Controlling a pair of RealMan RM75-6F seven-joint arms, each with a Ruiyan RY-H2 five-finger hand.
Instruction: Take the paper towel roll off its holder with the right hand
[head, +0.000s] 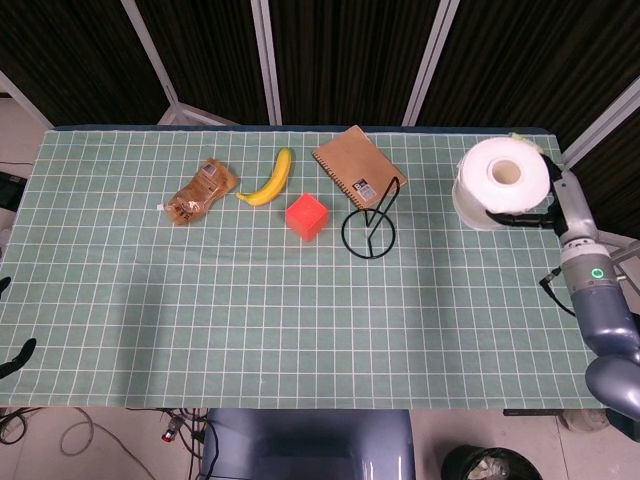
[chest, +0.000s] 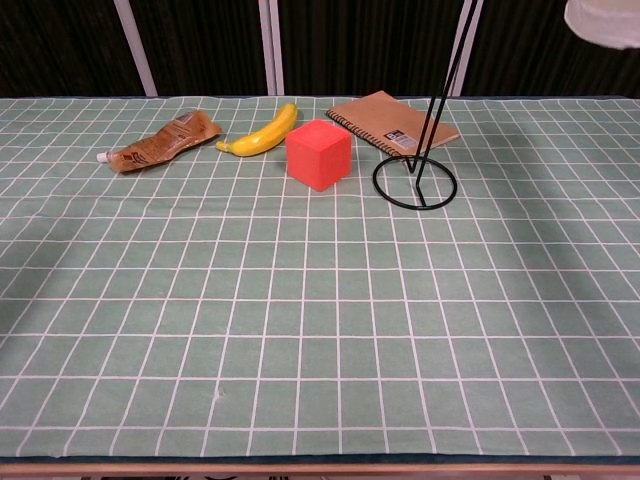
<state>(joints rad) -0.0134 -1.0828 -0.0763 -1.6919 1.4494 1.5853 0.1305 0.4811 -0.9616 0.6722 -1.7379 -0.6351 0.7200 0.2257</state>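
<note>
The white paper towel roll (head: 500, 182) hangs in the air over the table's right end, well clear of its holder. My right hand (head: 530, 212) grips it from the right side, dark fingers wrapped round its lower edge. In the chest view only the roll's bottom (chest: 605, 20) shows at the top right corner. The black wire holder (head: 369, 224) stands bare near the table's middle, its ring base (chest: 414, 183) flat on the cloth and its post rising out of the chest view. My left hand's dark fingers show at the left edge of the head view.
A brown spiral notebook (head: 357, 165) lies just behind the holder. A red cube (head: 307, 216), a banana (head: 270, 180) and a brown pouch (head: 200, 190) lie to its left. The green checked tablecloth (head: 250, 320) covers the table.
</note>
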